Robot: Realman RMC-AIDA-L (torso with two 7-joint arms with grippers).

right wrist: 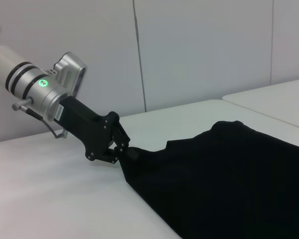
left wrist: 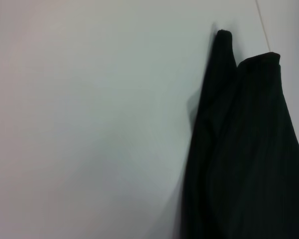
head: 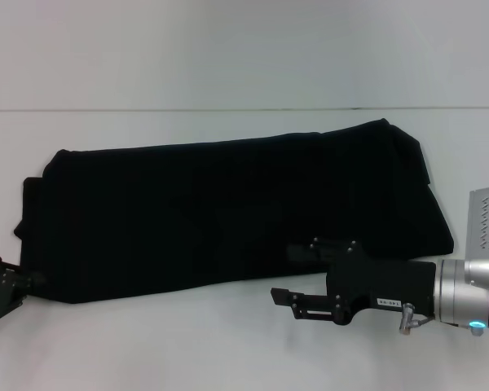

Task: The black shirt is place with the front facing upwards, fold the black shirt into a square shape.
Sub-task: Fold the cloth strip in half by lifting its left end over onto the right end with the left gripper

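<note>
Gripping a long, half-folded black shirt (head: 228, 212) at one end only, with the fold at risk of skewing.

Lying lengthwise across the white bench (head: 228, 342), the shirt shows no lettering. The left gripper (right wrist: 120, 149) is pressed together on its left corner, while the right gripper (head: 297, 277) hovers spread at the near edge, holding nothing. If only one end is lifted, the cloth could drag and bunch; a shallow bite on the right might catch a single layer and undo the fold.
</note>
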